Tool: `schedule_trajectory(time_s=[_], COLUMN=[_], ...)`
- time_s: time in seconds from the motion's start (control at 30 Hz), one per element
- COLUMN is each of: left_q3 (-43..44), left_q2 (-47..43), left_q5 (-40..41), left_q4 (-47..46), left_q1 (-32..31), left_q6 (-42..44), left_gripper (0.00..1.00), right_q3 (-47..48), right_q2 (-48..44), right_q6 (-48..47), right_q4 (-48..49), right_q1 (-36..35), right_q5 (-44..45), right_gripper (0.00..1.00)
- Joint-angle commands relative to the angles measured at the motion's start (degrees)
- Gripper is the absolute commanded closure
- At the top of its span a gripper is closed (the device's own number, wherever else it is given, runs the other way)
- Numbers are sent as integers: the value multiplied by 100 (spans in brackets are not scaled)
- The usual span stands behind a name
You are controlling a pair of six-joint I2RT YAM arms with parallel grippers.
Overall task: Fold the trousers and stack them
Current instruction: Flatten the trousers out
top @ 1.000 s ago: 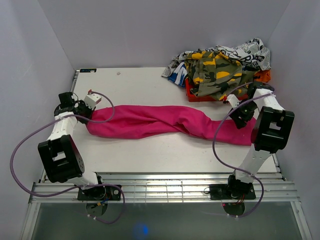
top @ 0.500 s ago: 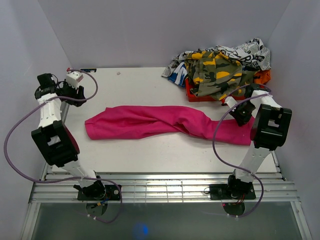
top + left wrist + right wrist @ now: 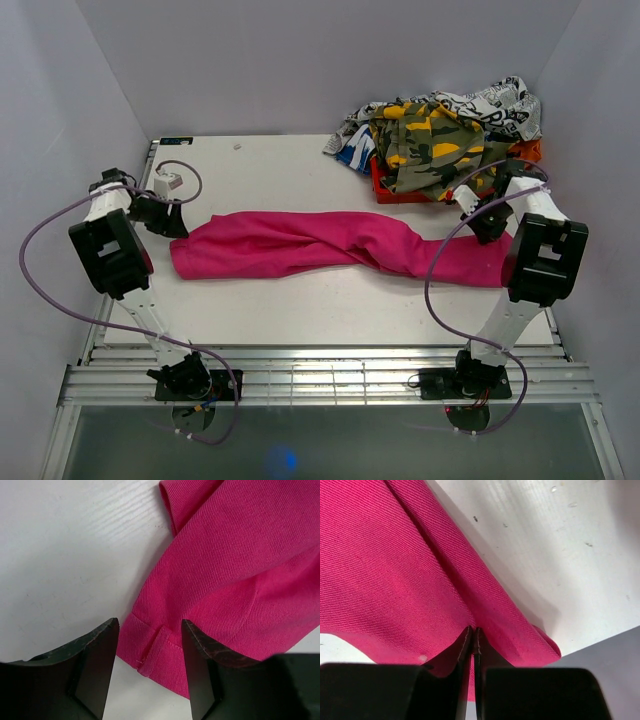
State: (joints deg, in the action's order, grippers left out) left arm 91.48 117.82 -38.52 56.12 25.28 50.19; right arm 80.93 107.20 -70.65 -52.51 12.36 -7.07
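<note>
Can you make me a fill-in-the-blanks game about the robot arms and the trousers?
1. The trousers stretched across the table are ___ in colour.
2. The left gripper has its jaws ___ over the trousers' hem.
3. The right gripper has its jaws ___ on the trousers' other end.
4. The pile of clothes sits in the table's far ___ corner.

Missing words: pink; open; shut; right.

Left gripper (image 3: 172, 222), mid-left of the frame, points down with jaws apart (right gripper (image 3: 487, 230), mid-right, pinches the trousers (image 3: 300, 245)).

Right end of trousers (image 3: 300, 245) behind right arm (image 3: 541, 262).
</note>
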Motion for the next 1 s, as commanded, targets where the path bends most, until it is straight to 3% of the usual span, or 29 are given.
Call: schedule_trajectory(time_s=[0.0,0.1,0.13,0.23,0.33,0.37,0.43,0.83,0.97], left_q3=[-156,-350,-385,-464,-526,-517,-482,747,714], left_q2=[-84,-66,-40,30,74,83,83,-277,-663], left_q5=[204,406,459,696,890,908,926,206,-198], left_q4=[-83,-276,-286,-391,-496,-497,-497,-900,-1322], left_q1=[3,3,3,3,3,3,3,302,478], left_q6=[193,263,298,307,315,324,298,-414,-502], left_gripper=[38,44,53,62,81,91,100,100,100], right_q3=[318,406,441,652,863,933,1126,1926,2243], right_q2=[-261,-252,-252,-208,-173,-155,-112,-32,-67], right_q6=[-897,-950,-959,-994,-1029,-1064,-1073,-1047,-1038], right_q4=[-260,-312,-338,-523,-716,-786,-935,-1103,-1130], right_q1=[73,135,152,214,302,354,399,671,803], right_q5=[30,22,13,-40,-154,-172,-268,-435,-593], right_gripper=[92,92,92,92,92,92,92,92,92])
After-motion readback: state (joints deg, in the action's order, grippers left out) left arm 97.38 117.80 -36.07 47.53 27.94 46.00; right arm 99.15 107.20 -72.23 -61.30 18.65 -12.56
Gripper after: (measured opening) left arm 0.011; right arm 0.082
